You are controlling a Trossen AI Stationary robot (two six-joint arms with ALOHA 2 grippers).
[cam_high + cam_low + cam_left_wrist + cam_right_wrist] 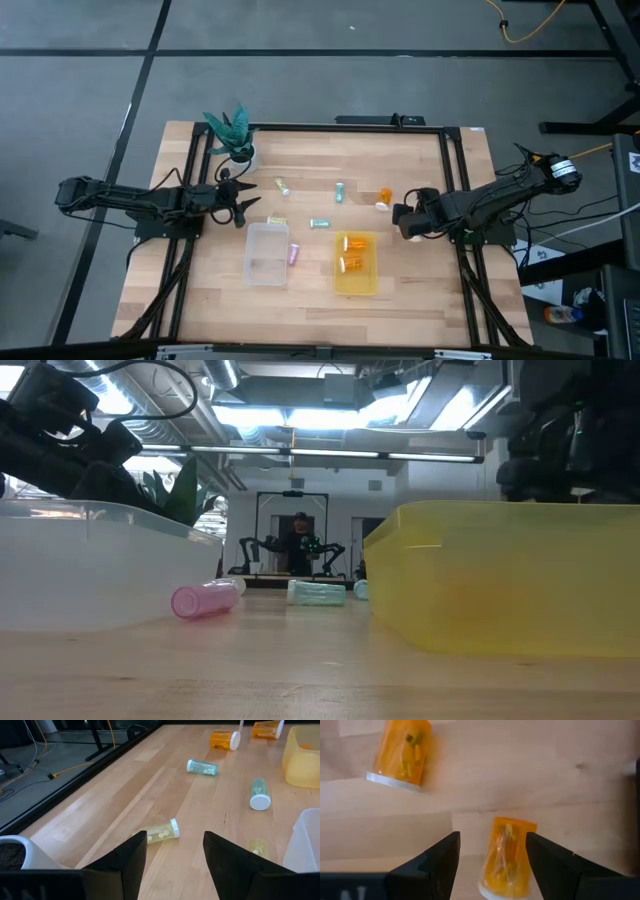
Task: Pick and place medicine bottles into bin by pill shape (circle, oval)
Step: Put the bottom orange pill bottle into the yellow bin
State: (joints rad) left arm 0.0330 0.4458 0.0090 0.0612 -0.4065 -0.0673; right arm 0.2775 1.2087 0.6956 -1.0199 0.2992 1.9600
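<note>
Several small medicine bottles lie on their sides on the wooden table: a pale yellow-green one (160, 831), two teal ones (202, 767) (259, 794), a pink one (205, 600) and two orange ones (402, 752) (507, 855). My left gripper (175, 837) is open and empty, just short of the pale yellow-green bottle, beside the clear bin (267, 253). My right gripper (492, 837) is open over the table, with the nearer orange bottle lying between and just past its fingertips; it shows in the high view (400, 215) next to the yellow bin (357, 285).
The yellow bin holds two orange bottles (350, 242). A potted green plant (232, 135) stands at the far left, close to my left arm. Another pale bottle (257, 847) lies by the clear bin's wall (305, 840). Black frame rails run along the table's sides.
</note>
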